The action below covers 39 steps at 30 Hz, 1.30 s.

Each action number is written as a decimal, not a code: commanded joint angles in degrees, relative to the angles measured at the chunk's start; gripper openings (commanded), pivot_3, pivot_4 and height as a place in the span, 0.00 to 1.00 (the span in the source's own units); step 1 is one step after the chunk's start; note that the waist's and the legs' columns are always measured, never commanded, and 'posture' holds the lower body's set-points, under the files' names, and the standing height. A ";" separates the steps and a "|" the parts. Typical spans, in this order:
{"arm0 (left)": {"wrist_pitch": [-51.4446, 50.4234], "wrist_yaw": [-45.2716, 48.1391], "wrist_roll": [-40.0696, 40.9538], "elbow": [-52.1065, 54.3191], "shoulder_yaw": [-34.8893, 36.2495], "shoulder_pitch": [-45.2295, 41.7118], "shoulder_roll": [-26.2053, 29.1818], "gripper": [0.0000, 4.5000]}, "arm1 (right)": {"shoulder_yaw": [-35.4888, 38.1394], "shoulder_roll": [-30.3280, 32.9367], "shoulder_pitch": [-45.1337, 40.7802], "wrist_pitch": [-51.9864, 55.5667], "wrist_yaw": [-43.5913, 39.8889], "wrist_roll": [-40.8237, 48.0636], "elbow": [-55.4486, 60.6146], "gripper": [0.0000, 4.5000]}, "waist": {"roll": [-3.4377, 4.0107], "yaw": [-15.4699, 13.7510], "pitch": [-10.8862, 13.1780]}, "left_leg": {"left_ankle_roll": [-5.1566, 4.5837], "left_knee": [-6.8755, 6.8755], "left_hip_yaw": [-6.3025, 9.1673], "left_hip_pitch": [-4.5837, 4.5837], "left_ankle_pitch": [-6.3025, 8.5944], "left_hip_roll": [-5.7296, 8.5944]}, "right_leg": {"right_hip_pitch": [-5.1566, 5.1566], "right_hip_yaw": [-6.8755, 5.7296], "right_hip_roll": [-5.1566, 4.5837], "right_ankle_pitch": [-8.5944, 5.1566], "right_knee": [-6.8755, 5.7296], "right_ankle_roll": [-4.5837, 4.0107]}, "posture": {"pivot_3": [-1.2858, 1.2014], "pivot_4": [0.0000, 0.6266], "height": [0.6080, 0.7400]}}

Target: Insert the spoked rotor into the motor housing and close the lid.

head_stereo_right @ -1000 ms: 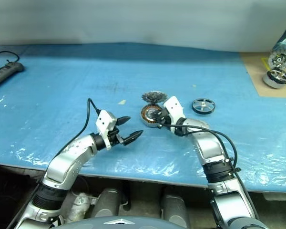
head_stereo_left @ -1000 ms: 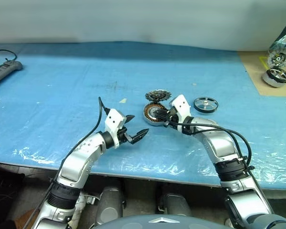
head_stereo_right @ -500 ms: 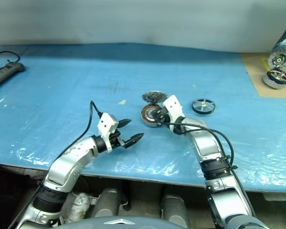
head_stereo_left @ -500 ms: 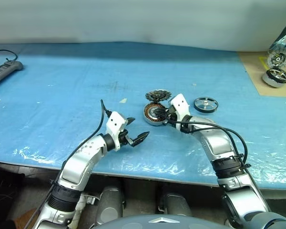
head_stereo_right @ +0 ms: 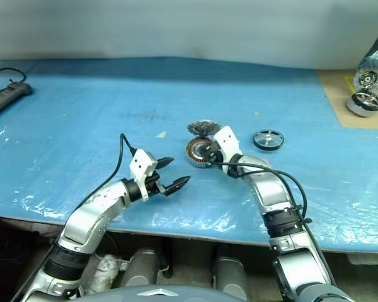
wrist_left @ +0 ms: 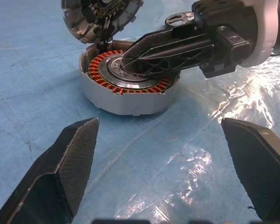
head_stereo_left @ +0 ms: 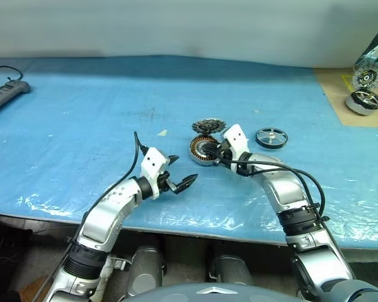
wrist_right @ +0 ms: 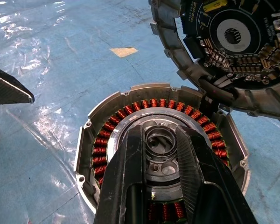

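The right hand (wrist_right: 161,154) was clamped on the motor housing's (head_stereo_left: 205,150) hub, mid-tabletop; the left hand (head_stereo_left: 178,173) waited spread, empty. A tug could tip the housing against the lid (head_stereo_left: 209,125); the spoked rotor (head_stereo_left: 271,137) lay right.

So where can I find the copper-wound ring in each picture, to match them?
Left eye: copper-wound ring mid-table, at the right gripper.
Right eye: same.
Left wrist: upper middle.
Right wrist: centre.
Shared landmark: the toothed lid touching its far edge.
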State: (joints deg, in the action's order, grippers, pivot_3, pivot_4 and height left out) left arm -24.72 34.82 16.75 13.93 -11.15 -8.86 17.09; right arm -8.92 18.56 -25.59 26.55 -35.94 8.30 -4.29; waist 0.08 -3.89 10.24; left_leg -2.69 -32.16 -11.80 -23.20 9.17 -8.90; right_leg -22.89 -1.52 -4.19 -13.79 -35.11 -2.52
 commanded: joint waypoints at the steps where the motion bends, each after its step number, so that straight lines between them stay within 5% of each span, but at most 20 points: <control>1: 1.52 0.51 -0.15 1.17 -0.17 0.21 0.08 1.00 | -0.93 0.18 0.15 -0.57 -0.32 -0.85 -0.32 0.12 | 0.00 0.01 0.00 | 0.00 0.00 0.00 0.01 0.00 0.00 | 0.00 0.00 0.00 0.00 0.00 0.00 | 0.52 0.24 1.00; 7: 1.83 0.39 -0.32 1.30 -0.30 0.53 0.13 1.00 | -1.67 0.23 0.92 -1.54 -0.59 -1.82 -1.46 0.12 | 0.00 0.02 -0.01 | 0.00 -0.01 0.00 0.05 0.00 0.00 | 0.05 0.00 0.00 0.00 -0.01 0.00 | 0.52 0.24 1.00; 13: 1.84 0.55 -0.20 1.33 -0.26 0.51 0.31 1.00 | -1.49 0.29 1.05 0.22 -0.92 -1.16 -0.87 0.57 | -0.01 0.00 -0.01 | 0.00 -0.02 0.00 0.13 0.00 0.00 | 0.14 0.00 0.00 0.00 -0.02 0.00 | 0.52 0.24 1.00; 23: 1.73 1.07 -0.07 1.05 -0.18 0.33 0.47 1.00 | 4.68 -1.60 -1.00 2.37 -0.78 5.41 3.90 0.57 | 0.00 -0.03 -0.01 | 0.00 -0.02 0.01 0.06 0.00 0.00 | 0.08 0.00 0.00 0.00 -0.01 0.00 | 0.52 0.24 1.00; 26: 1.74 1.25 -0.02 0.95 -0.15 0.28 0.46 1.00 | 5.75 -2.08 -1.66 2.43 -0.23 6.32 3.87 0.43 | 0.00 -0.01 -0.01 | 0.00 -0.01 0.01 0.03 0.00 0.00 | 0.04 0.00 0.00 0.00 -0.02 0.00 | 0.52 0.24 1.00; 31: 1.58 1.25 -0.09 0.97 -0.17 0.26 0.30 1.00 | 4.96 -2.54 -1.41 1.19 0.56 5.36 2.24 0.03 | 0.00 -0.02 -0.01 | 0.00 -0.01 0.01 0.03 0.00 0.00 | 0.04 0.00 0.00 0.00 -0.02 0.00 | 0.52 0.24 1.00; 39: 1.37 1.10 -0.12 1.22 -0.31 0.69 0.17 1.00 | 0.39 -1.63 0.08 0.48 1.13 0.56 -1.29 0.01 | 0.00 0.00 -0.01 | 0.01 -0.01 0.01 0.03 0.00 0.00 | 0.03 0.00 0.00 0.00 -0.01 0.00 | 0.52 0.24 1.00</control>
State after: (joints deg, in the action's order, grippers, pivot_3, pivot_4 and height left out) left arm -24.12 35.91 16.56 13.91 -11.55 -8.46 17.29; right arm -7.66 16.26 -25.90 27.60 -34.71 9.87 -5.24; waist 0.08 -3.89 10.23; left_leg -2.68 -32.17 -11.79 -23.16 9.17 -8.89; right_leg -22.84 -1.52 -4.20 -13.79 -35.12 -2.52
